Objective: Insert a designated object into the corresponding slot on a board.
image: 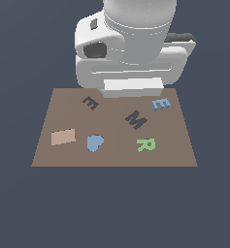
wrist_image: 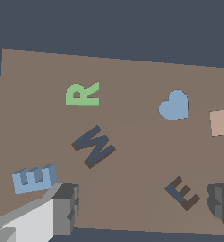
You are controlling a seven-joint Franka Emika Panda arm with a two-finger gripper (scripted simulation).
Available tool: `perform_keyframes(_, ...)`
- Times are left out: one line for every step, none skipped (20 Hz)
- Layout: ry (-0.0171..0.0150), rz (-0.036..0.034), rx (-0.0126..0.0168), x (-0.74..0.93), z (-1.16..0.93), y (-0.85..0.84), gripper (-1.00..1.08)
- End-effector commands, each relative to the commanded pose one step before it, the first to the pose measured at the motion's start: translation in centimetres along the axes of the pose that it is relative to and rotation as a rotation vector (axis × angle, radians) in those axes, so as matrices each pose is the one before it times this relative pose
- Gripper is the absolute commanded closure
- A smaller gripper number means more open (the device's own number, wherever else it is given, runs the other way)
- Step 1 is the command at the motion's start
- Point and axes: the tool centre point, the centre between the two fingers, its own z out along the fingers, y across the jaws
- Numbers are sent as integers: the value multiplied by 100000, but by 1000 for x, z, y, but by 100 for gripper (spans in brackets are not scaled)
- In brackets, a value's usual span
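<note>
The light blue E block (image: 160,104) lies on the brown board (image: 111,156) near its far edge, toward the exterior view's right. The dark E-shaped slot (image: 90,102) is near the same far edge, toward the exterior view's left. In the wrist view my gripper (wrist_image: 144,204) hangs open above the board (wrist_image: 132,71), with nothing between its fingers. One finger (wrist_image: 65,208) is close beside the blue E (wrist_image: 34,178), apart from it. The other finger (wrist_image: 221,205) is near the slot (wrist_image: 183,192). In the exterior view the arm's white body (image: 131,58) hides the fingers.
A dark M-shaped recess (image: 136,119) (wrist_image: 93,146) sits mid-board between block and slot. A green R (image: 146,144) (wrist_image: 83,94), a blue heart (image: 94,143) (wrist_image: 174,106) and a tan rectangle (image: 63,137) (wrist_image: 221,122) lie along the near half. Dark floor surrounds the board.
</note>
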Motion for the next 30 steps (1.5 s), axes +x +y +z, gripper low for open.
perform_keyframes(0, 0, 0, 0, 0, 1, -92)
perform_keyframes(1, 69, 0, -7, 5, 0, -92)
perform_keyframes(-1, 183, 4, -20, 15, -14, -92)
perform_keyframes(-1, 316, 6, -33, 25, -17, -92)
perform_keyframes(-2, 442, 8, -46, 36, -24, -92)
perform_keyframes(-2, 565, 10, -59, 46, -32, -92)
perform_keyframes(-3, 694, 13, -72, 56, -37, -92)
perform_keyframes(-4, 820, 15, -85, 66, -43, -92)
perform_keyframes(-4, 942, 17, -98, 76, -52, -92)
perform_keyframes(-5, 1067, 20, -111, 86, -58, -92)
perform_keyframes(-5, 1190, 22, -123, 96, -65, -92)
perform_keyframes(-6, 1314, 24, -136, 106, -71, -92)
perform_keyframes(-6, 1433, 26, -148, 116, -78, -92)
perform_keyframes(-7, 1554, 28, -161, 125, -85, -92)
perform_keyframes(-7, 1674, 30, -173, 135, -92, -92)
perform_keyframes(-8, 1792, 32, -185, 145, -98, -92)
perform_keyframes(-8, 1910, 34, -197, 154, -105, -92)
perform_keyframes(-9, 2027, 36, -209, 163, -111, -92)
perform_keyframes(-9, 2143, 38, -221, 173, -118, -92)
perform_keyframes(-10, 2256, 40, -233, 182, -125, -92)
perform_keyframes(-10, 2369, 42, -244, 191, -132, -92)
perform_keyframes(-10, 2482, 44, -256, 200, -139, -92)
perform_keyframes(-11, 2593, 46, -267, 209, -145, -92)
perform_keyframes(-11, 2703, 48, -278, 218, -152, -92)
perform_keyframes(-11, 2813, 50, -289, 227, -159, -92)
perform_keyframes(-12, 2922, 52, -300, 236, -166, -92)
perform_keyframes(-12, 3030, 53, -311, 245, -173, -92)
perform_keyframes(-12, 3139, 55, -322, 254, -180, -92)
perform_keyframes(-12, 3232, 57, -331, 262, -186, -92)
perform_keyframes(-12, 3239, 57, -332, 263, -188, -92)
